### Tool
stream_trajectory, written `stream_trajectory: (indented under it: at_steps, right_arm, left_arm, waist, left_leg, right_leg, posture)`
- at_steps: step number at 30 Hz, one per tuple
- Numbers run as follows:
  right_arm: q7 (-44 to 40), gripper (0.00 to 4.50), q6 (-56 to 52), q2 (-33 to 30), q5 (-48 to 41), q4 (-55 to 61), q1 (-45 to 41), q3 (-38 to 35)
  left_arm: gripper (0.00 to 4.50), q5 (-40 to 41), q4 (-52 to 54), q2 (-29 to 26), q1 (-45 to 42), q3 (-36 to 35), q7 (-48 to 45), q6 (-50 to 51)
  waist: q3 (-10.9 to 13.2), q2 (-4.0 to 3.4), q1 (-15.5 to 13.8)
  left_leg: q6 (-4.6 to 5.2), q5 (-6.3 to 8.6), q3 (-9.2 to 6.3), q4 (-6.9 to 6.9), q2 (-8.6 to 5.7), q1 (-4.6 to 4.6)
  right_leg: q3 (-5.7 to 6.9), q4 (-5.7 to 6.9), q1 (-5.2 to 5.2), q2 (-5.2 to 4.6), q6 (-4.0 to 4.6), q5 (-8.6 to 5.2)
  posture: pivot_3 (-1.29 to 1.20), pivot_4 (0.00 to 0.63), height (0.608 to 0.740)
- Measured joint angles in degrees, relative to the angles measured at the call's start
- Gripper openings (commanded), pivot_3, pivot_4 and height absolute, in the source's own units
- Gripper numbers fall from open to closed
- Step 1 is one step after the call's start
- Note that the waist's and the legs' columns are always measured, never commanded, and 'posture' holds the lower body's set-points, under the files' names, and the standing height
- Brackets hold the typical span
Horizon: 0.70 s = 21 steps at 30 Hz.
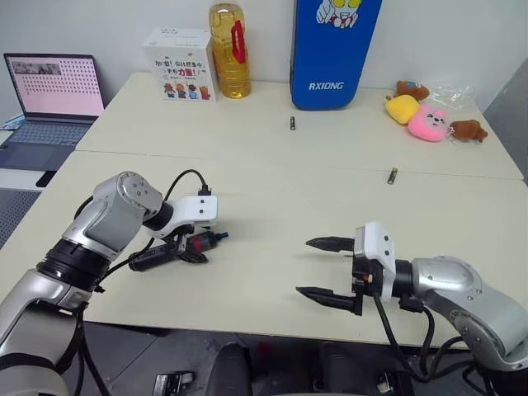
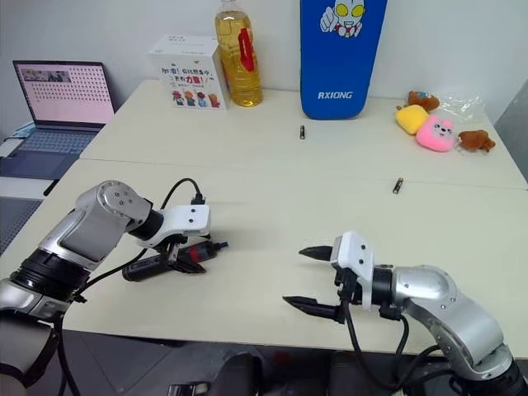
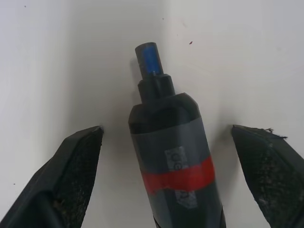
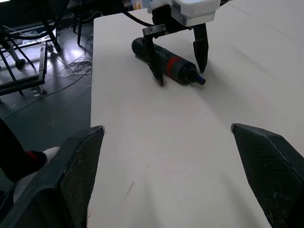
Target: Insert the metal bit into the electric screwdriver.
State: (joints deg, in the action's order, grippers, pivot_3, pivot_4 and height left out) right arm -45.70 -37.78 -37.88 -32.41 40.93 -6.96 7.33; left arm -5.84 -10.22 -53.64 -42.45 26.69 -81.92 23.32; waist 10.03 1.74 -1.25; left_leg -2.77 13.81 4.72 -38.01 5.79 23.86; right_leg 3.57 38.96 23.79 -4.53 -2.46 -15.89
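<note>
From my head camera, my left gripper [image 1: 188, 245] points down over the electric screwdriver [image 1: 169, 252], which lies flat on the near part of the cream table [image 1: 272, 186]. My fingers straddle its front end with a gap on each side, so I have hold of nothing. Its narrow tip points toward my right gripper [image 1: 323, 268], which hovers well apart from it over the table's near edge, jaws spread wide and empty. Far back stands a blue case [image 1: 332, 51] printed "RXIONG", a yellow oil bottle [image 1: 228, 49] with a red label, and a white box [image 1: 178, 63] with red Chinese writing I cannot read. A laptop [image 1: 51, 103] sits open off to the left, plush toys [image 1: 427, 115] at the far right. Two small dark cylinders [image 1: 393, 175] lie on the far table; I cannot tell whether either is the metal bit.

My left wrist view shows the screwdriver [image 3: 173, 161] between my fingers [image 3: 76, 161], not touching either: a red band, a grey label with unreadable letters, and a blue-tinted tip.

My right wrist view looks across the table at the left gripper [image 4: 179, 57] straddling the screwdriver [image 4: 168, 64], with my own open fingers [image 4: 78, 171] in the foreground.
</note>
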Motion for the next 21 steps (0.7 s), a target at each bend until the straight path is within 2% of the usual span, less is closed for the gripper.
stream_trajectory:
  at_steps: [10,18,21]
  right_arm:
    - [2.09,4.50,-0.29,-0.05,0.10,0.81,-0.45,0.02]
    - [2.05,4.50,-0.48,-0.25,-1.25,0.82,-1.20,-0.76]
    - [3.39,4.50,-2.90,-0.25,-5.91,0.97,-3.35,-5.25]
  left_arm:
    - [1.74,-0.29,-0.79,0.89,-0.54,-0.22,-1.40,0.15]
    - [1.67,0.37,1.01,0.56,0.34,-0.82,-2.95,0.85]
    - [1.67,5.06,-0.28,2.80,-1.51,-4.05,-4.64,1.67]
  waist:
    - [-0.01,0.01,0.02]
    - [-0.01,0.01,0.02]
    - [0.02,0.05,-0.05]
  left_leg:
    - [0.00,0.00,-0.01,-0.01,0.00,-0.01]
    - [0.00,0.00,-0.02,-0.01,0.00,0.00]
    - [0.00,0.00,-0.05,-0.06,0.00,0.05]
  right_leg:
    - [0.01,-0.01,-0.03,0.00,0.00,0.00]
    - [0.02,-0.02,-0.03,0.00,0.00,0.00]
    - [0.05,-0.01,-0.02,0.00,0.00,0.00]
  posture:
    - [0.00,0.150,0.740]
    - [0.00,0.150,0.740]
    - [0.00,0.150,0.740]
